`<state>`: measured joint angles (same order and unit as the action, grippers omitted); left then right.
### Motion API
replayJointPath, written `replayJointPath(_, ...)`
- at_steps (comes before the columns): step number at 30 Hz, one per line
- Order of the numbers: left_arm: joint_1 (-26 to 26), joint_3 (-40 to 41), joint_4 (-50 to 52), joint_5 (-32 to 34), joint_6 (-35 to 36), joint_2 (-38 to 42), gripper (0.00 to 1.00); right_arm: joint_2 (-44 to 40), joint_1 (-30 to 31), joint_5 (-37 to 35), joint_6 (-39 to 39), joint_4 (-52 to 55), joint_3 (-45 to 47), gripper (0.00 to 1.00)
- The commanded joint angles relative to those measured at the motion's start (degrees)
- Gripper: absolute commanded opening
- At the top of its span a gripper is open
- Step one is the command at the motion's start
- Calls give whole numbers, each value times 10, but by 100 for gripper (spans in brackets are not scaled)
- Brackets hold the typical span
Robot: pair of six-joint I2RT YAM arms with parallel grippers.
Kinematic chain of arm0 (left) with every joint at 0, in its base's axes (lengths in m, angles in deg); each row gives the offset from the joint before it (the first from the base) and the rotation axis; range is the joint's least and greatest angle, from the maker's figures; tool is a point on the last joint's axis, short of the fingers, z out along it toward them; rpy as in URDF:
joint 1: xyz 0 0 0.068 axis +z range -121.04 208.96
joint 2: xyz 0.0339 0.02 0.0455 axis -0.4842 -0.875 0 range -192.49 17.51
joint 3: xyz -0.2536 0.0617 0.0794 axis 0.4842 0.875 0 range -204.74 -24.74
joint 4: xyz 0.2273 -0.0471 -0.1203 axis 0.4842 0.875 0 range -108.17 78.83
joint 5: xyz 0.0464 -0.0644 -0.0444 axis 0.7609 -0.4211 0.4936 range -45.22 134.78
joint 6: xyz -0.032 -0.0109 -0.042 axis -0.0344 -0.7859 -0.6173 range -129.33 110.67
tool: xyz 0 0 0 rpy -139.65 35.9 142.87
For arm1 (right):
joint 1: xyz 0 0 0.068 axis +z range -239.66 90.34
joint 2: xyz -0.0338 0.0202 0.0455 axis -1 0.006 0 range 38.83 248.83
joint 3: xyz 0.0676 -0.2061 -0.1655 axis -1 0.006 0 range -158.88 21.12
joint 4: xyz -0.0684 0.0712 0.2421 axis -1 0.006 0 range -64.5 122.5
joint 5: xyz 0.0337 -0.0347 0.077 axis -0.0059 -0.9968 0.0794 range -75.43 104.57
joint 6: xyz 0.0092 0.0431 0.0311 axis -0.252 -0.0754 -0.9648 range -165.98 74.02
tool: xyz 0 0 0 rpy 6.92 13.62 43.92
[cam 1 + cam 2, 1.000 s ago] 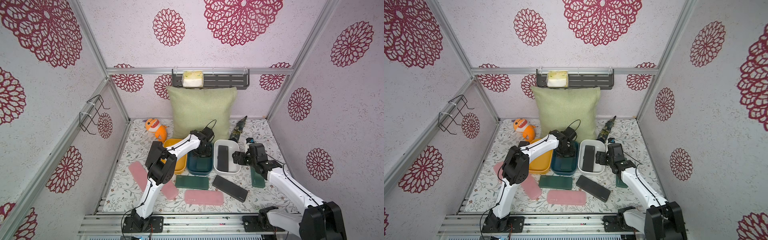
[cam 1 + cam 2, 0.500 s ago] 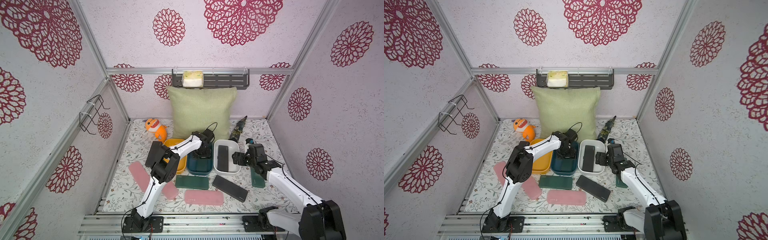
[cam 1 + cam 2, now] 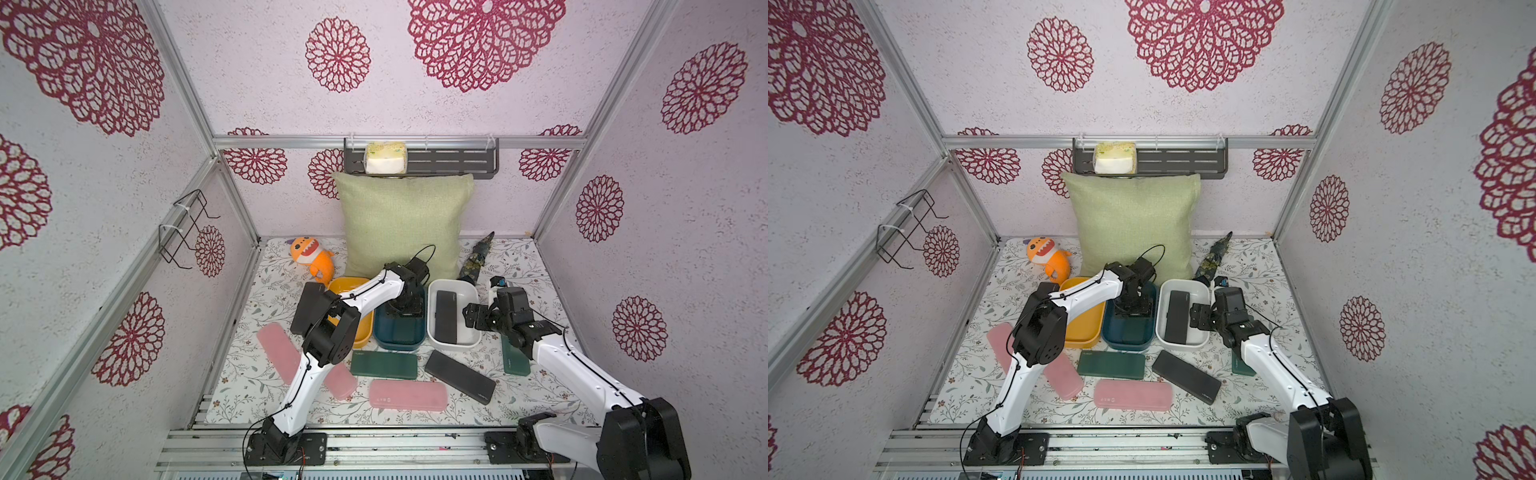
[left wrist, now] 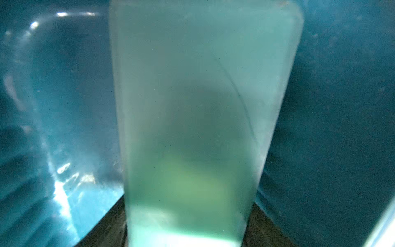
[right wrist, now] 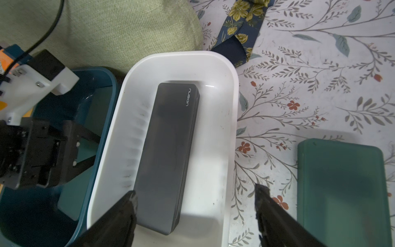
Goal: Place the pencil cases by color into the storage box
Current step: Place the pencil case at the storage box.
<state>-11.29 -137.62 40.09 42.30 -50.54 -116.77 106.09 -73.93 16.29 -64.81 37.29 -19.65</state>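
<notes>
Left hand (image 3: 402,311) is down inside the teal tub (image 3: 398,337), pinching the middle of a green case (image 4: 203,107) that is also inside this tub. Right hand (image 5: 196,198) is spread and empty, over the rim of the white tub (image 5: 181,62) beside the teal tub; a black case (image 5: 168,149) lies flat in it

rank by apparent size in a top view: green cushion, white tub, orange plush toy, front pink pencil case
green cushion
white tub
front pink pencil case
orange plush toy
</notes>
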Motion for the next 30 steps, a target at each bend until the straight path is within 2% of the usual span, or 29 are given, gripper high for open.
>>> replayJointPath(1,-3,-10,8,1,-3,-9,74,2,-3,2,12,-9,2,88)
replayJointPath(7,-3,-12,10,3,-3,-6,81,-6,-3,1,12,-8,7,88)
replayJointPath(8,-3,-12,9,6,-2,-3,98,-7,-3,0,11,-7,7,88)
replayJointPath(30,-3,-22,17,61,14,57,97,-5,-3,6,9,-9,6,88)
